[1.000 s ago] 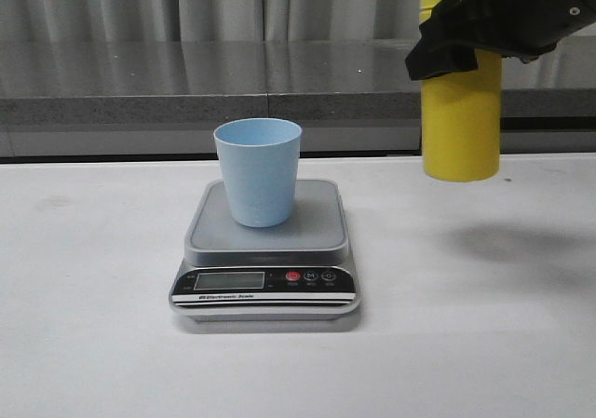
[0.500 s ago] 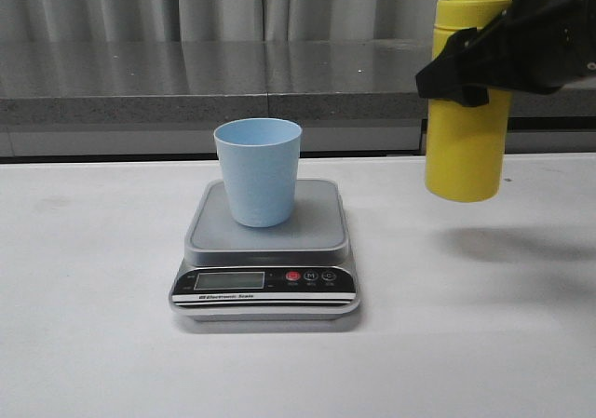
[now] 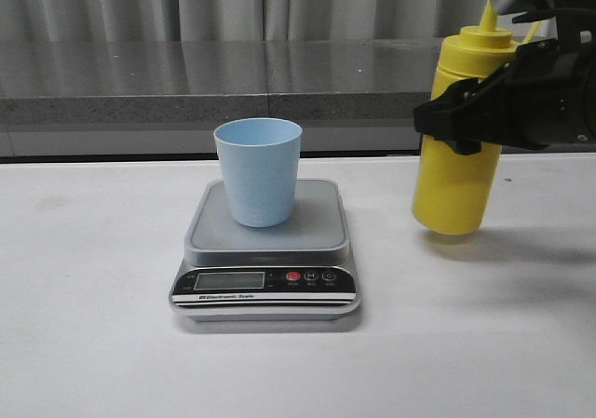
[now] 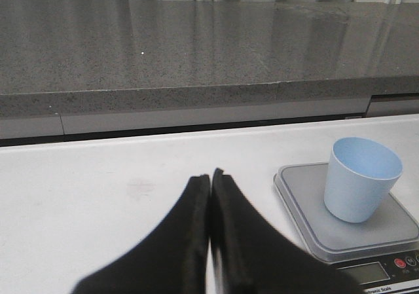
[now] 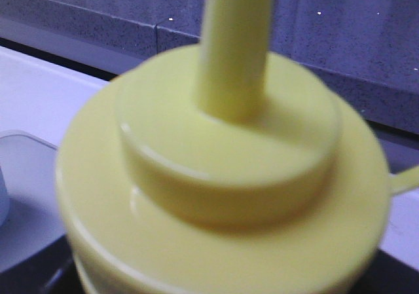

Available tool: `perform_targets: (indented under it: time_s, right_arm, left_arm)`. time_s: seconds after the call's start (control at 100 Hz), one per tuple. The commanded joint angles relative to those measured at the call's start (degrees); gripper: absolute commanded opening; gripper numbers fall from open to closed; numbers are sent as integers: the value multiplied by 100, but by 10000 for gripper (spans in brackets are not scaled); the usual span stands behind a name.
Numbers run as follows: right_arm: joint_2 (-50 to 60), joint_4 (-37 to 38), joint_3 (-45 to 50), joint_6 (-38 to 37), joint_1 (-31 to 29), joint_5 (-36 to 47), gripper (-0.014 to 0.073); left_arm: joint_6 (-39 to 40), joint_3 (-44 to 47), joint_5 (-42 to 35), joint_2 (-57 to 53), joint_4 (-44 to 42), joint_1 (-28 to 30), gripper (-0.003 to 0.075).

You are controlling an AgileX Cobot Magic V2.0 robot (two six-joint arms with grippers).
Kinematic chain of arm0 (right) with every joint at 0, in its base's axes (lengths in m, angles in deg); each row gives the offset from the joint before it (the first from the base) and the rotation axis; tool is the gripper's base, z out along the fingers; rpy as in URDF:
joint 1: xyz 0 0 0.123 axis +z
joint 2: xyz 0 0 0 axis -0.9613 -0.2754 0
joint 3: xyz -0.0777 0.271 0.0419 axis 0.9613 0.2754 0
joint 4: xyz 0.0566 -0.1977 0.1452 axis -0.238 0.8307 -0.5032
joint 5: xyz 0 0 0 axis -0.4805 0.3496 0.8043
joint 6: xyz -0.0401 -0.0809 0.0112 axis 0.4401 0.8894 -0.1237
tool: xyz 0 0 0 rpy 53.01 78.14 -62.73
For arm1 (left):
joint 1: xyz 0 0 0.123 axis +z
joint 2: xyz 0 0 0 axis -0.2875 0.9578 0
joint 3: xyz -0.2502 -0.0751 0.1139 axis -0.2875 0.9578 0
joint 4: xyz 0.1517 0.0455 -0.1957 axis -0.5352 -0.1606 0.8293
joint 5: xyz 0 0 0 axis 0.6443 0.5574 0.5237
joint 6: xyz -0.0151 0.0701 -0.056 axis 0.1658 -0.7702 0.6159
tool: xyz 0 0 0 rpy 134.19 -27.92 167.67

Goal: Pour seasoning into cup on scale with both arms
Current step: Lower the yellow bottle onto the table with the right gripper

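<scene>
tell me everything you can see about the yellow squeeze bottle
The yellow squeeze bottle looks like glossy plastic: a round body, stepped shoulder, pointed nozzle and a thin strap at the side. It stands nearly upright, slightly tilted, right of the scale, gripped mid-body by the right gripper. Whether its base touches the table is unclear.

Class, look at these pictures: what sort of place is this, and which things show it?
Probably a lab test bench, not a home kitchen: a bare white table, a grey stone-look ledge with curtains behind, and only a scale, cup and bottle.

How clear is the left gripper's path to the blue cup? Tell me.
Probably clear: the left gripper, jaws closed, has only bare white table between it and the blue cup on the scale. It must open first.
</scene>
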Motion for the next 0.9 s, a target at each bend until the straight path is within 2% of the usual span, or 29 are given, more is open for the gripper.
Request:
perform_targets:
  time_s: [0.0,0.42,0.56,0.8,0.89]
  right_arm:
    - [56,-82,-114,75,-21,707,104]
    - [-284,135,-114,81,-21,698,118]
    - [-284,135,-114,81,-21,716,213]
    - [-284,135,-114,81,-15,723,461]
    - [-284,135,-114,81,-10,722,502]
  left_arm:
    - [43,-176,-482,32,36,22,-20]
    - [43,-176,-482,32,36,22,-20]
    - [43,-176,-482,32,36,22,-20]
    - [43,-176,-482,32,36,22,-20]
    - [43,-176,-482,32,36,22,-20]
